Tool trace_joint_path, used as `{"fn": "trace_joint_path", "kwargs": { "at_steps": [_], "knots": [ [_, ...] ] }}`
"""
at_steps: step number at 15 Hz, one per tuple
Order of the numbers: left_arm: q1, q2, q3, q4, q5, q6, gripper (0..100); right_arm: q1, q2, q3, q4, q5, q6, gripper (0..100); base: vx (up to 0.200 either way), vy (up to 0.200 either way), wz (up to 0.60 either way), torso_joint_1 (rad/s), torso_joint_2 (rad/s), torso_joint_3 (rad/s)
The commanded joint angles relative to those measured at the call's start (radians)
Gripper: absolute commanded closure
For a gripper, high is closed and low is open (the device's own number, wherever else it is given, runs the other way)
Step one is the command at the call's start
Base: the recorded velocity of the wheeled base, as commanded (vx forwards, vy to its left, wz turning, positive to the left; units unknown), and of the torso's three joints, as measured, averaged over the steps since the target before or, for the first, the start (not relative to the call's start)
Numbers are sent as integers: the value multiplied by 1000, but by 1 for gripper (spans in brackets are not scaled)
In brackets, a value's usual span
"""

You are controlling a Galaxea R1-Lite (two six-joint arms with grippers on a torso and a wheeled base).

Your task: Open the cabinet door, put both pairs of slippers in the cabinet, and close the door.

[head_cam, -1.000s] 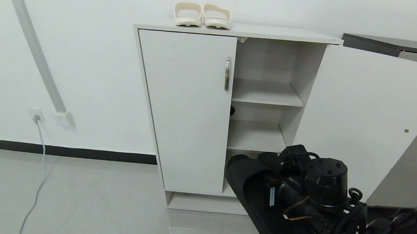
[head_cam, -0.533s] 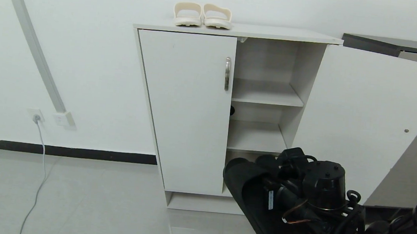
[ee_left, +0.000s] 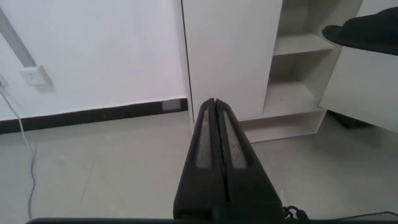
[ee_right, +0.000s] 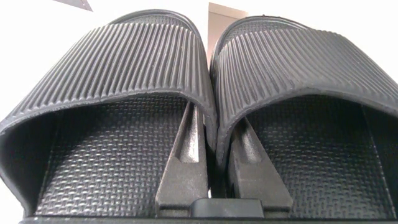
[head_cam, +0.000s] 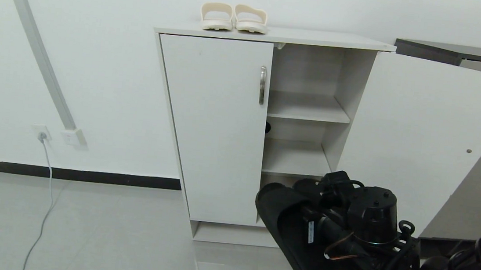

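Gripping the black slippers (head_cam: 285,218) tight in the right jaws, with toes aimed at the low opening of the cabinet (head_cam: 210,127) just ahead, cream slippers (head_cam: 234,18) lying on top and left jaws closed on nothing

A bare, office-like room: plain white wall (head_cam: 98,51), glossy grey tiled floor (head_cam: 116,237), black skirting (head_cam: 64,173), a wall socket (head_cam: 41,133) with cable (head_cam: 46,204), a white cabinet (head_cam: 210,127) beside a grey cabinet (head_cam: 476,206).
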Motion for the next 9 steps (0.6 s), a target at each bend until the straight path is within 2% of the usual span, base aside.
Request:
{"fn": "trace_joint_path", "kwargs": {
  "at_steps": [1,3,4,5,9],
  "knots": [
    [-3,-27,0,-1,1,-1,100,1,1,-3,2,-3,0,100,0,0,0,0,0,0],
    [-3,-27,0,1,6,-14,100,7,19,-34,5,-80,-1,100,0,0,0,0,0,0],
    [-2,-27,0,-1,20,-48,100,21,56,-80,5,-162,2,100,0,0,0,0,0,0],
    [-3,-27,0,-1,38,-62,100,31,87,-112,5,-213,3,100,0,0,0,0,0,0],
    [-3,-27,0,-1,41,-62,100,44,217,-244,8,-379,33,100,0,0,0,0,0,0]
  ]
}}
